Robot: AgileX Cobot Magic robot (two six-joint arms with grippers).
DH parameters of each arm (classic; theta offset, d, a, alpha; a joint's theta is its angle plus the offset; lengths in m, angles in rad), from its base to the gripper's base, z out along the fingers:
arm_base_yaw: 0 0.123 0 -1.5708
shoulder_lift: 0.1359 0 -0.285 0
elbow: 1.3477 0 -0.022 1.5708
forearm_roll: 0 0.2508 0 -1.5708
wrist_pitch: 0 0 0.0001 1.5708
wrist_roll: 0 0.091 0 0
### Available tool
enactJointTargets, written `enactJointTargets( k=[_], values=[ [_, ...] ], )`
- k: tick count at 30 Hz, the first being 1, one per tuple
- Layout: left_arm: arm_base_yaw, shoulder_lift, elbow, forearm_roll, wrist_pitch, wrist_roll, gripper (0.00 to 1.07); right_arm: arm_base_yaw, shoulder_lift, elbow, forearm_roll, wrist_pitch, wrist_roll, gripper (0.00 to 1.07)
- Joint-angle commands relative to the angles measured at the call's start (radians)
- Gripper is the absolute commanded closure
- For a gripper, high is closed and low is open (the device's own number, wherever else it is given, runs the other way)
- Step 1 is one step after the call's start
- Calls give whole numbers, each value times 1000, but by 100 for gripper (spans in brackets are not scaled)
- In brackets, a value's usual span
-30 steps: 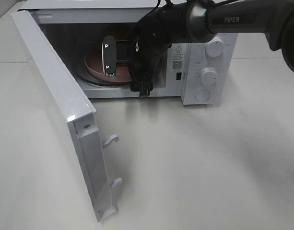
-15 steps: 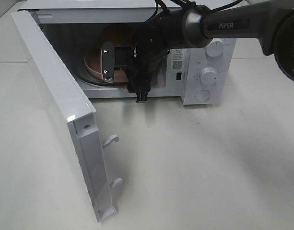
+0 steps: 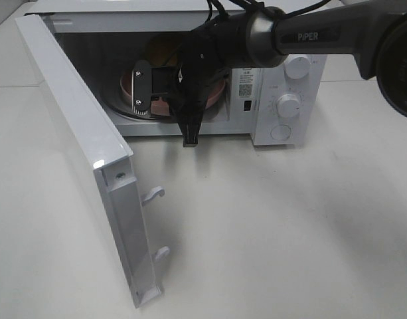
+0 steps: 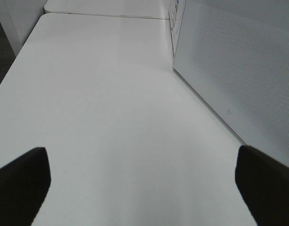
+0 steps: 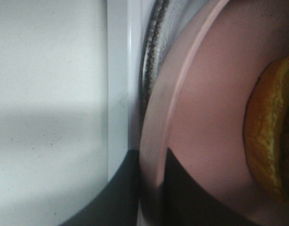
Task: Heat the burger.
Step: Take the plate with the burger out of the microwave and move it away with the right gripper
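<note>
I see a white microwave (image 3: 283,80) on the pale table (image 3: 276,226) — its door (image 3: 83,153) swung wide open, two latch hooks (image 3: 153,194) showing; a pink plate (image 5: 201,122) sits on the turntable inside

My high cam looks down at the front of the open microwave (image 3: 283,80) w/ its door (image 3: 83,153) swung out. Left wrist cam sits low, facing along the bare tabletop (image 4: 111,117) beside the microwave's wall. Right wrist cam is v. close on the pink plate (image 5: 205,117) rim, shared w/ overhead.
</note>
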Motion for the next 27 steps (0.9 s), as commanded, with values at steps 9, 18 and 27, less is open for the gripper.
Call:
enactJointTargets(
  k=[9,18,27],
  values=[
    [1,-17,1,3,-17,-2,6,11,-51,-2,64,105,-39,107],
    [1,-17,1,3,-17,-2,6,11,-83,0,64,178,-128,107],
    [1,-17,1,3,-17,-2,6,11,-138,11,63,202,-194,107]
  ],
)
